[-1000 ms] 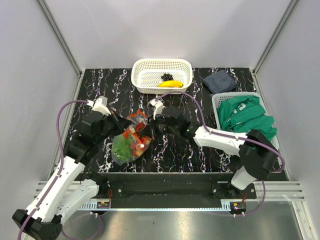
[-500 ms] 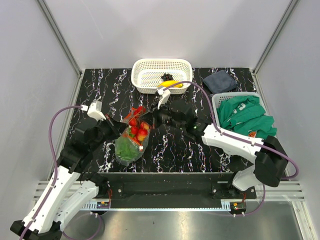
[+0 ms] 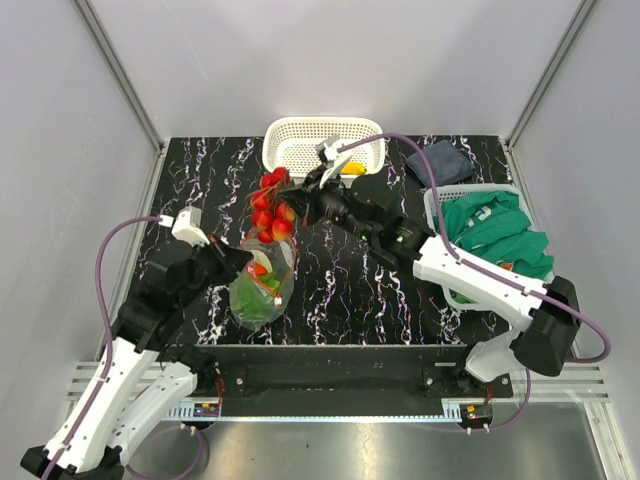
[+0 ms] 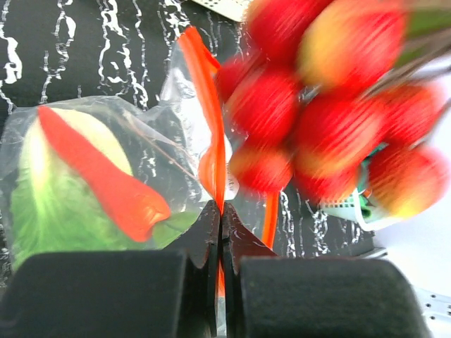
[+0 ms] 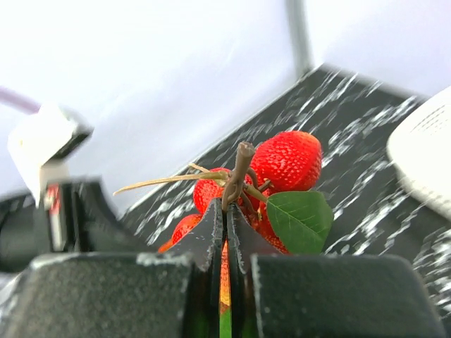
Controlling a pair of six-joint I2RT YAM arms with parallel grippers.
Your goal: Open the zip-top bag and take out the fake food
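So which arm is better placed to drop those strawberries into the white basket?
Right, probably. The right gripper is shut on the strawberry bunch by its stem, raised near the white basket. The left gripper is shut on the zip-top bag at its red zip edge, farther away.

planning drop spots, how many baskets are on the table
2: a white lattice basket at the back centre, and a second basket at the right edge holding green cloth. None looks hidden.
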